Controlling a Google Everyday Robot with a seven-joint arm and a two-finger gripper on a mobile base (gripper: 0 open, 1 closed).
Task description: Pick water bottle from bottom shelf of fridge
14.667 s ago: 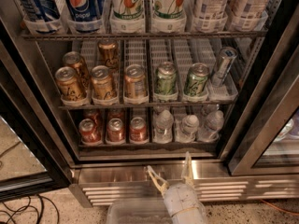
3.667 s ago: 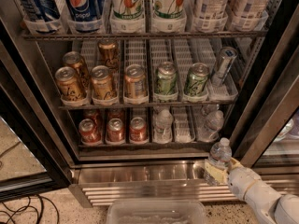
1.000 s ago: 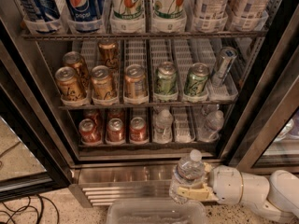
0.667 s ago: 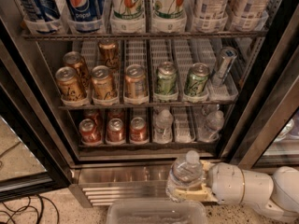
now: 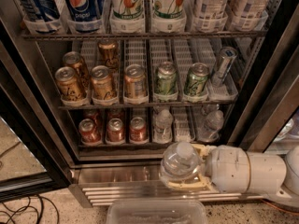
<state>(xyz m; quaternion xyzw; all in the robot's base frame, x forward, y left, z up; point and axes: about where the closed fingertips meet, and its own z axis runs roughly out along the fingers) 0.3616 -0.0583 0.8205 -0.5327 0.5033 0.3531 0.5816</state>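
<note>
My gripper (image 5: 189,168) comes in from the right, in front of the fridge's (image 5: 42,106) steel base, and is shut on a clear water bottle (image 5: 178,164) with a white cap. It holds the bottle outside the fridge, above a clear bin (image 5: 156,212). On the bottom shelf (image 5: 140,143), two more water bottles stand at centre (image 5: 163,125) and right (image 5: 212,124); the lane between them shows no bottle. Three red cans (image 5: 113,129) stand at the left of that shelf.
The middle rack holds gold cans (image 5: 100,80), green cans (image 5: 180,78) and a slim silver can (image 5: 223,65). Large cans fill the top rack (image 5: 140,34). The slatted vent grille (image 5: 121,192) runs along the base. Dark door frames stand at left (image 5: 28,139) and right (image 5: 266,92). Cables (image 5: 23,213) lie on the floor.
The bottle that stood in the shelf's middle-right lane is now in my gripper. The gripper has carried it out of the fridge and leftward, and it now sits over the bin.
</note>
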